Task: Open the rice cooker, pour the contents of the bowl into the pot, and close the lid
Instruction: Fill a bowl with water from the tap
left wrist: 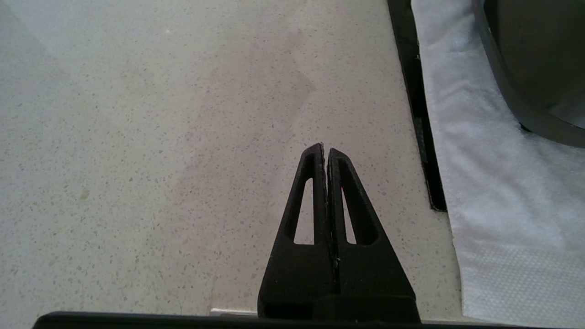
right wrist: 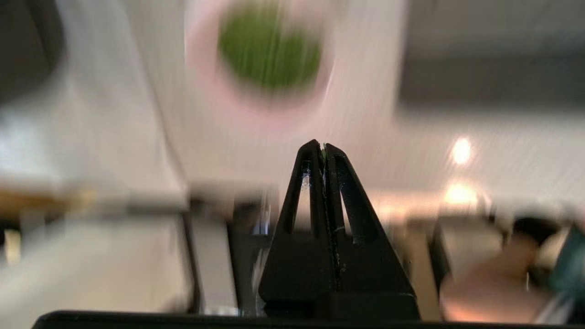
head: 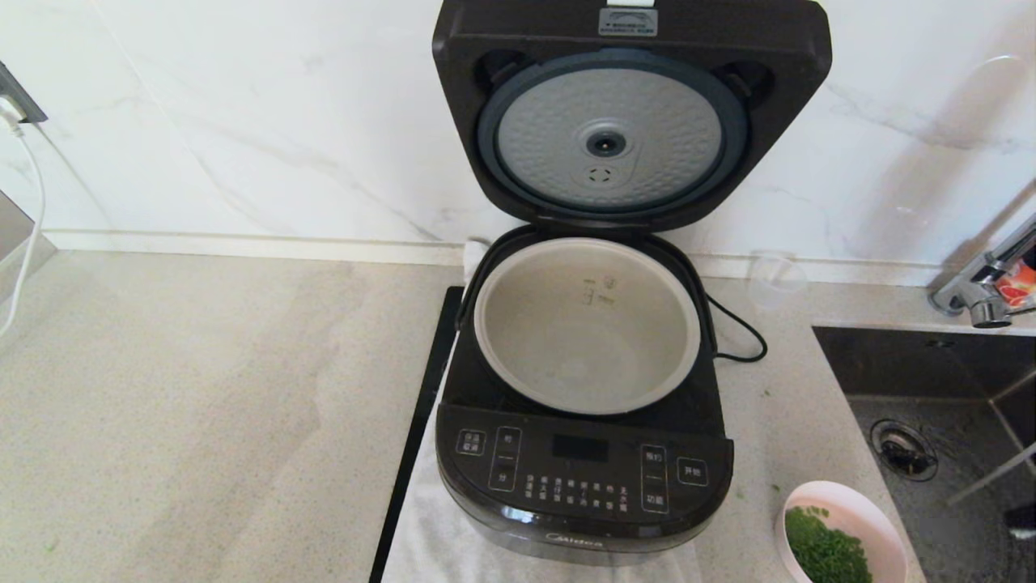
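- The cooker (head: 584, 421) stands at the middle of the counter (head: 202, 405) on a white cloth (head: 429, 534); its lid (head: 631, 105) is swung up at 12 o'clock, silver disc facing out.
- The pot (head: 587, 324) sits inside it, its cream inside bare.
- The bowl (head: 846, 530), at 4 o'clock from the cooker beside the sink (head: 931, 405), holds the green herbs (head: 825, 555).
- The right gripper (right wrist: 323, 148) is pressed together and empty, apart from the bowl.
- The left gripper (left wrist: 326, 151) is also pinched tight with nothing in it, over bare counter at 9 o'clock from the cloth.
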{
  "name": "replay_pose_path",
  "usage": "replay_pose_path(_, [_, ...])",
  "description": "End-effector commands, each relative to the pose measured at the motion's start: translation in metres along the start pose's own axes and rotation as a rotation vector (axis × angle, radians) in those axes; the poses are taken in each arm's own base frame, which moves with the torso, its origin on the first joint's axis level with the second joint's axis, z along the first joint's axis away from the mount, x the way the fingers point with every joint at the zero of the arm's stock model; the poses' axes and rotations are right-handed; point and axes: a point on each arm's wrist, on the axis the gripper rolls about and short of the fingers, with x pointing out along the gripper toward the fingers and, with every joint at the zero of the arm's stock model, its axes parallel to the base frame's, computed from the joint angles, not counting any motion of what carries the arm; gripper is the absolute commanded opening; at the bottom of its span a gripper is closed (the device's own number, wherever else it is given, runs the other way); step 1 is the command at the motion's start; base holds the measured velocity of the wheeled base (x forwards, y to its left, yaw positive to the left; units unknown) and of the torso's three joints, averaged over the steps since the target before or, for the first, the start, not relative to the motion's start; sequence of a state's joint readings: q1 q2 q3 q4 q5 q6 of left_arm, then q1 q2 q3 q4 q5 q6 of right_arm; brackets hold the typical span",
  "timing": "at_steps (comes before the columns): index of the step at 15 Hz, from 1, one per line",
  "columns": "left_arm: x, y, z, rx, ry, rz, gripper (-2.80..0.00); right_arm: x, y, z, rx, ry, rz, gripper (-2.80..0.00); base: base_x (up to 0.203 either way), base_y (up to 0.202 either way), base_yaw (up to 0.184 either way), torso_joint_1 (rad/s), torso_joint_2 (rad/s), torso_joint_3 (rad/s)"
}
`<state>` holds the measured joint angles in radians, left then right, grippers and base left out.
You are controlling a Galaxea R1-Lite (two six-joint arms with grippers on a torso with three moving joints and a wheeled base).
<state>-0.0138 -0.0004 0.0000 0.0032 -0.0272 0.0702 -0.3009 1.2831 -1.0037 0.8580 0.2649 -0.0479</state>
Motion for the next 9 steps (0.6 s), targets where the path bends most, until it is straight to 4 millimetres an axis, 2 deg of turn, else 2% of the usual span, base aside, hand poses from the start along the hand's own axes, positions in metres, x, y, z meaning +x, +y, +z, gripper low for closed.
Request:
replay_pose_path(1, [0.0,0.0,0.0,0.0,0.001,0.0,-2.8,0.0,0.008,-0.037,-0.041,0.067,0.025,-2.8,0.0,0.0,0.0,0.0,0.0,0.0])
replay_pose_path(3, [0.0,0.0,0.0,0.0,0.001,0.0,-2.8,0.012,0.011,-0.062,-0.078,0.145,0.044,-2.8,0.0,0.0,0.0,0.0,0.0,0.0])
replay_pose_path(5, [0.0,0.0,0.0,0.0,0.0,0.0,-2.8,0.025,0.011,-0.079,-0.091,0.224,0.055,-2.8,0.0,0.0,0.0,0.0,0.0,0.0])
replay_pose_path(9, [0.0,0.0,0.0,0.0,0.0,0.0,-2.8,0.051,0.005,-0.094,-0.093,0.275,0.056,-2.8,0.0,0.0,0.0,0.0,0.0,0.0])
